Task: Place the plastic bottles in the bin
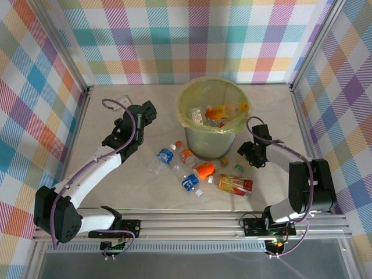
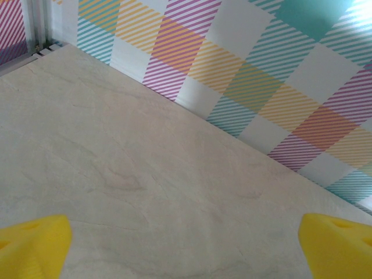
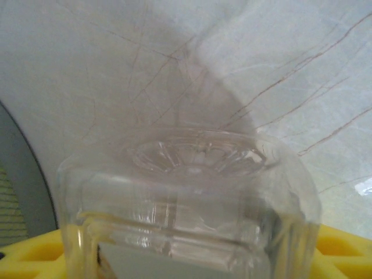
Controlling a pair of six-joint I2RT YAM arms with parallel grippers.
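Top external: seeing the bin [image 1: 185,113] upper middle, some plastic bottles [image 1: 204,170] loose on the surface [image 1: 273,110] just below it. Left wrist: got the left end effector [image 2: 186,241] spread wide over bare surface, pinching nothing. Right wrist: got the right end effector [image 3: 186,258] straddling a clear bottle [image 3: 186,174]; can't tell if clamped. Could easily squirt out, being slick, crushable plastic.
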